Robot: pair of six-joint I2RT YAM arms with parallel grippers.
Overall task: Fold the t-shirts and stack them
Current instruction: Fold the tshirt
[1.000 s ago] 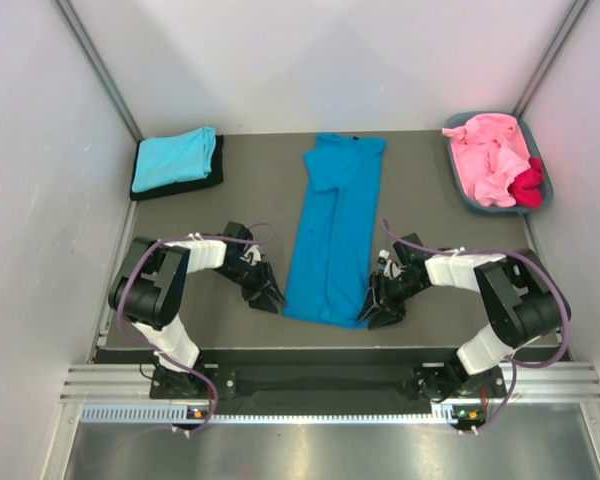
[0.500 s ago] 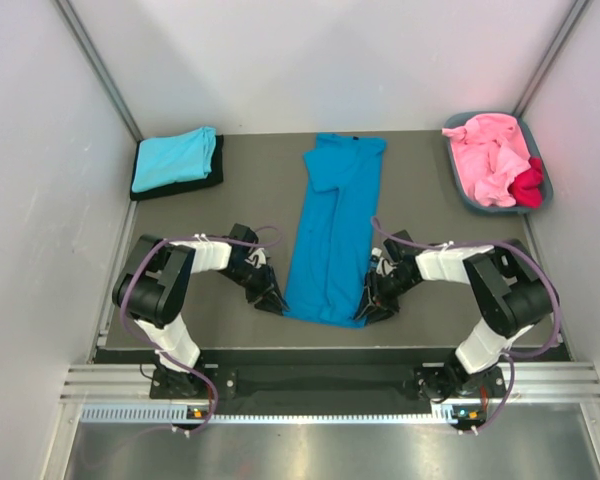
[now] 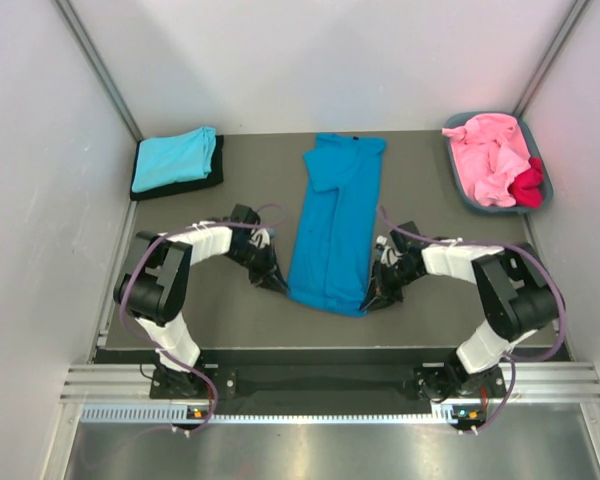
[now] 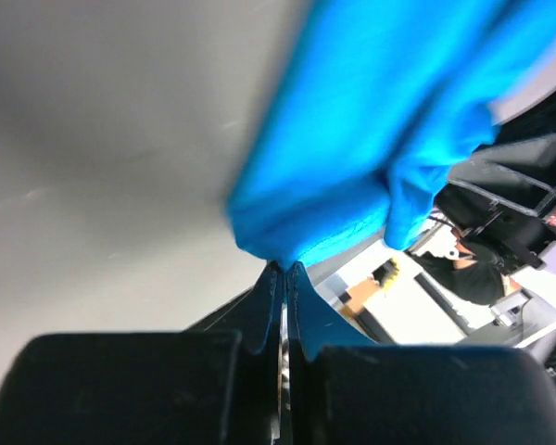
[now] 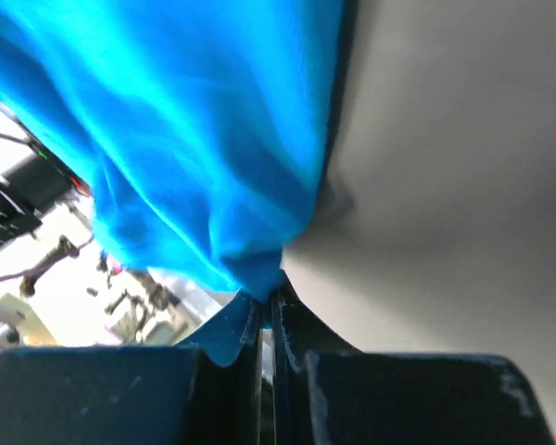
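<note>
Pinching the two hem corners nearest me, my left tool (image 4: 283,269) and right tool (image 5: 267,301) are each clamped tight on the long bright-blue cloth t-shirt (image 3: 335,220). They hold that edge just off the grey table (image 3: 230,200), ready, I judge, to fold it away towards the collar. Far beyond my left tool lies a folded turquoise t-shirt (image 3: 175,157), where the stack belongs. Beyond my right, crumpled pink and crimson shirts (image 3: 485,155) wait in a grey-blue oval tub (image 3: 463,196).

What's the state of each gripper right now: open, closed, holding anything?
Left gripper: closed, fingers pinching the near left corner of the bright blue t-shirt.
Right gripper: closed, fingers pinching the same shirt's near right corner.
</note>
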